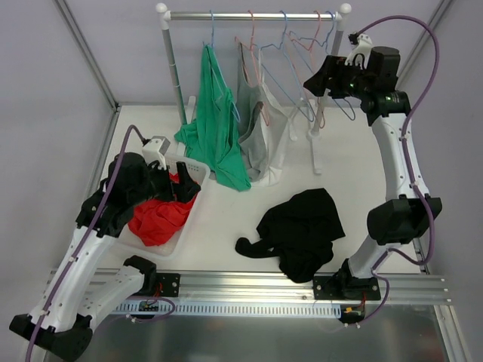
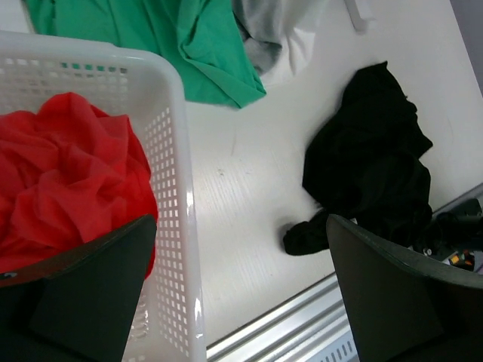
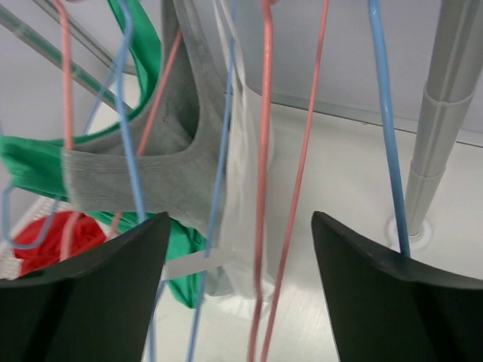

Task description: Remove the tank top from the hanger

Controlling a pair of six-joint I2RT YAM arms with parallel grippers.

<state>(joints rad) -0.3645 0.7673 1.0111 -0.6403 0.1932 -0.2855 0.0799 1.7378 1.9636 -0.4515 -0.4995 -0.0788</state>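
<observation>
1. While the right gripper [image 1: 309, 83] [image 3: 240, 223] is raised level with the wire hangers on the rail [image 1: 253, 15], its fingers stand wide apart and nothing is clamped between them.
2. Just ahead of its fingertips, thin wires cross the gap: a pink hanger [image 3: 264, 151] runs down the middle and a blue hanger [image 3: 385, 113] hangs toward its right finger.
3. The gray tank top [image 1: 253, 124] [image 3: 177, 151] hangs from the rail ahead of the left finger, not touched by either finger; I cannot tell which wire carries it.
4. A white tank top [image 1: 277, 151] [image 3: 241, 188] hangs just beside the gray one, straight ahead of the gap.
5. Beyond both, farther from the gripper, hangs a green garment [image 1: 215, 132] [image 3: 143, 38].
6. The left gripper [image 1: 181, 185] [image 2: 241, 226] is held well above the white basket [image 1: 199, 173] [image 2: 170, 151], fingers apart and empty, with a red garment [image 1: 158, 219] [image 2: 68, 173] in the basket below its left finger.
7. A black garment [image 1: 302, 226] [image 2: 370, 151] lies on the table [image 1: 219, 215] ahead of its right finger, untouched.
</observation>
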